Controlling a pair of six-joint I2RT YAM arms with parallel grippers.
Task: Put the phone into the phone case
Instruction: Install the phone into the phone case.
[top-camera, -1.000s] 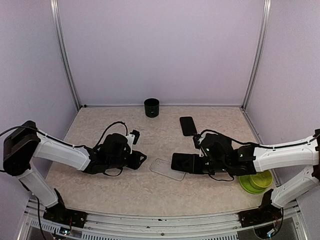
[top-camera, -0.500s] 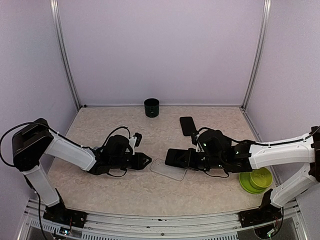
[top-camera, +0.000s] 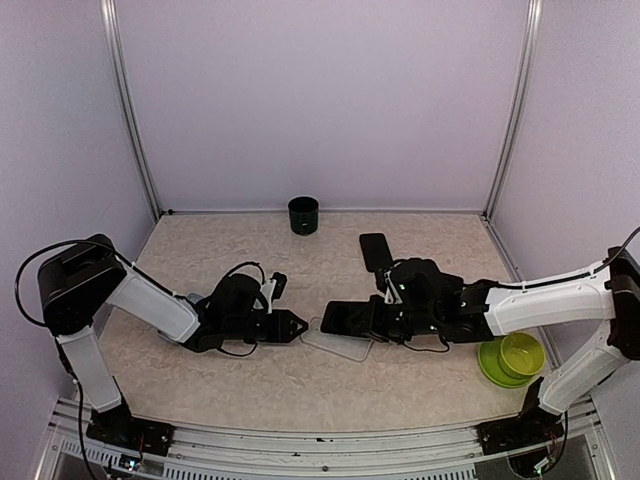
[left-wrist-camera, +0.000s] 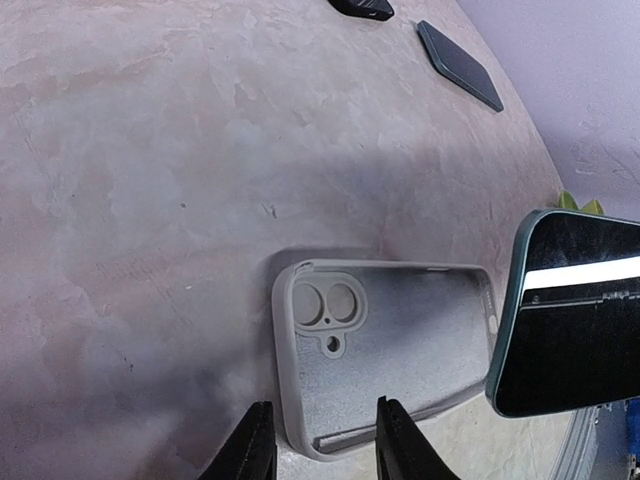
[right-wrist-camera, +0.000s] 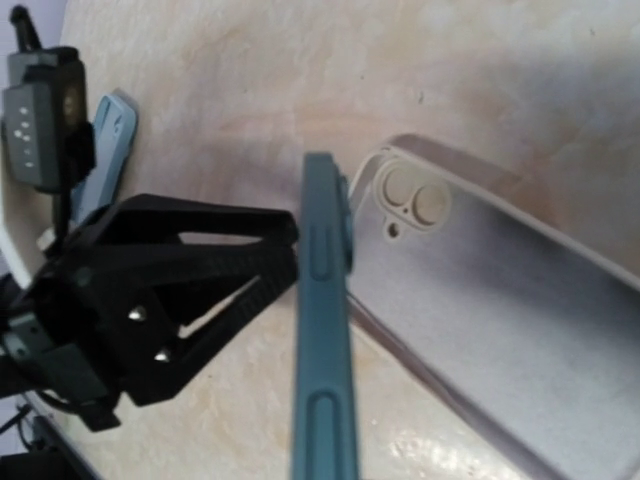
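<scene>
I am clenching my right pincer (top-camera: 383, 320) on the phone (top-camera: 346, 317), gripping it by one end and holding it tilted just above the phone case (top-camera: 338, 342), its other end overlapping one end of the case. The clear phone case is lying open side up on the surface (top-camera: 200, 260), between my two arms. My left pincer (top-camera: 297, 325) is hanging low with its fingers (left-wrist-camera: 255, 445) released and standing apart, straddling the case's near rim; I cannot tell whether they are touching it.
</scene>
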